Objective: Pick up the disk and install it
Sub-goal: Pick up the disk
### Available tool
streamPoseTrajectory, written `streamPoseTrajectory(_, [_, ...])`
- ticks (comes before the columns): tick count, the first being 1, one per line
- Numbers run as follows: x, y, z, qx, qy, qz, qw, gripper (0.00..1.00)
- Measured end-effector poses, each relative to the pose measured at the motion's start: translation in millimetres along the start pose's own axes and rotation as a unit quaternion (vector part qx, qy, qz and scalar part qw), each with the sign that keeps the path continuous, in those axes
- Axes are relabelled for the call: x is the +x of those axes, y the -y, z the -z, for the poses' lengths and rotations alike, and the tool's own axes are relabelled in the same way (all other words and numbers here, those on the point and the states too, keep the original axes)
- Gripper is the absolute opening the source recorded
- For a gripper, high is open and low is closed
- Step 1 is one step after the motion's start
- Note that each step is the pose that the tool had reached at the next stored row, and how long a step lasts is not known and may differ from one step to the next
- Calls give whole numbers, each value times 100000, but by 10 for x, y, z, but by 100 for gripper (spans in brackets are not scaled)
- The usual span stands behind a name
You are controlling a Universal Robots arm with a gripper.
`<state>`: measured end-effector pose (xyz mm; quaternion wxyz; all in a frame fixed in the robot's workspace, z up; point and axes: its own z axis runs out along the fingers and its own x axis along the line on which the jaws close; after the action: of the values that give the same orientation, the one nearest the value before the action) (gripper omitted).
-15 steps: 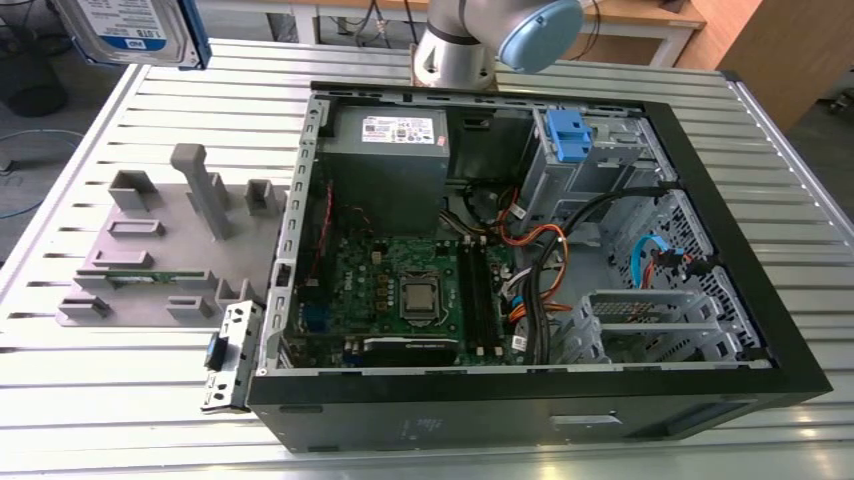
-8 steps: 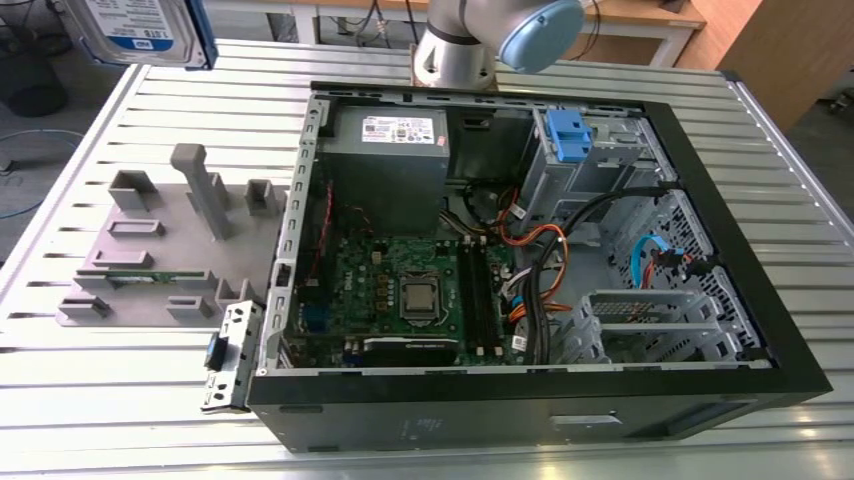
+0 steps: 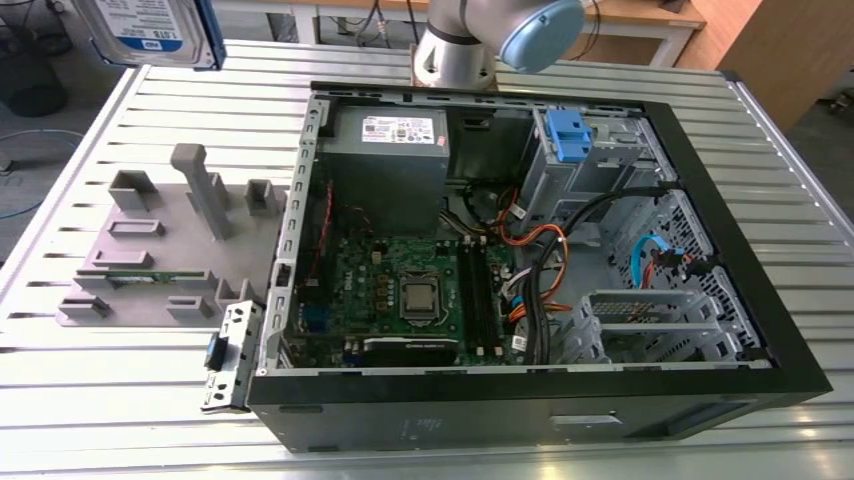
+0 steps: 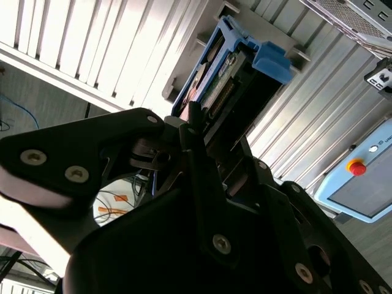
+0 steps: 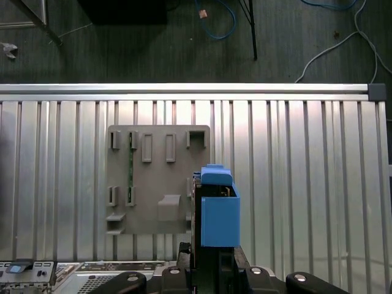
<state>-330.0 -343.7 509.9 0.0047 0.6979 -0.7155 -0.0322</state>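
high at the exterior view's left edge: disk (image 3: 140, 30), label facing out, held well clear of the slatted table (image 3: 80, 400). below it, flat on the table, a grey holder plate (image 3: 147, 250) with upright posts and slots. further right, an open computer case (image 3: 534, 395) on its side, with a green board (image 3: 400, 290) on its floor, a grey metal box (image 3: 387, 140) against the far wall and a blue latch handle (image 3: 567, 135) on the drive cage to the right of that box. behind the case, the arm (image 3: 461, 45). in the second wrist view, claw (image 4: 196, 125) pinching the disk by one end, apparently on its blue frame, exact contact hard to make out. in the first wrist view, disk hanging above the plate's edge.
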Motion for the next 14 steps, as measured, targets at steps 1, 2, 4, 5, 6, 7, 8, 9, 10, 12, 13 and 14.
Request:
streamPoseTrajectory(1, [0, 10, 1, -1, -1, 0, 100000, 35])
streamPoseTrajectory(2, [-1, 22, 2, -3, -2, 2, 100000, 35])
streamPoseTrajectory(4, [-1, 51, 3, -3, -4, -1, 100000, 35])
streamPoseTrajectory(5, [-1, 64, 3, -1, -2, 4, 100000, 35])
streamPoseTrajectory(6, [-2, 76, 4, -3, -4, 2, 100000, 35])
streamPoseTrajectory(7, [-2, 89, 5, -2, -2, 0, 100000, 35])
streamPoseTrajectory(8, [-3, 101, 6, -3, -2, 0, 100000, 35])
streamPoseTrajectory(9, [-3, 115, 6, -4, -2, 2, 100000, 35])
streamPoseTrajectory(10, [-3, 127, 7, 0, -1, 1, 100000, 35])
streamPoseTrajectory(12, [-4, 152, 8, 0, 0, 3, 100000, 35])
streamPoseTrajectory(13, [-4, 166, 9, -2, -1, -1, 100000, 35])
streamPoseTrajectory(14, [-5, 179, 9, -1, -1, -1, 100000, 35])
